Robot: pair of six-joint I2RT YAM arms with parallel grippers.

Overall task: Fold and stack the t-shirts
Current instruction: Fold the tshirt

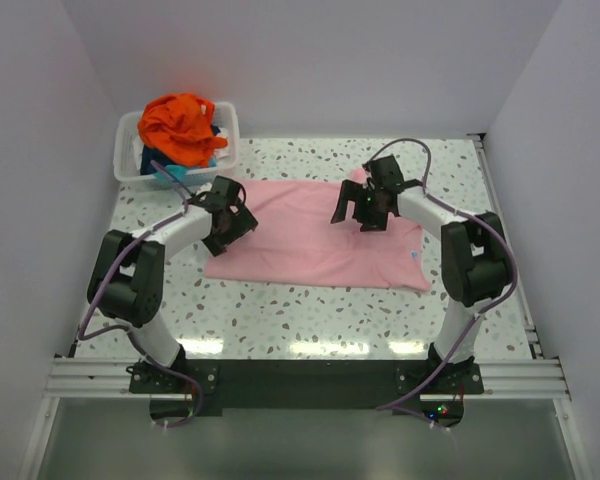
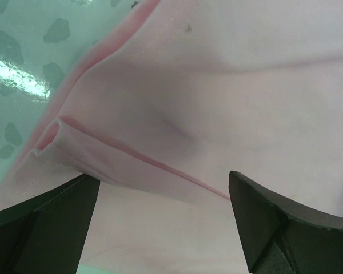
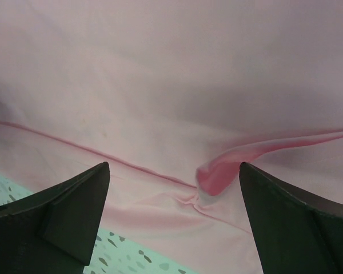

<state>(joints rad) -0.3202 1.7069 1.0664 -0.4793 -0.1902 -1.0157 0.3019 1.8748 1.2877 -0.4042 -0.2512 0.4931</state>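
So far: your left gripper and right gripper hung wide open, empty, pink t-shirt partly folded beneath both jaws; orange t-shirt lay unfolded in bin beyond left jaws.

The pink t-shirt is spread flat on the worktop, its edges folded over; the orange t-shirt is heaped in the bin.

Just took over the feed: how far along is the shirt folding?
Done: the pink shirt lies spread on the table, one edge doubled over. In hand: left gripper and right gripper hover open over its sides, gripping nothing. Left: its remaining folds, plus the orange shirt and others in the bin; no stack yet.
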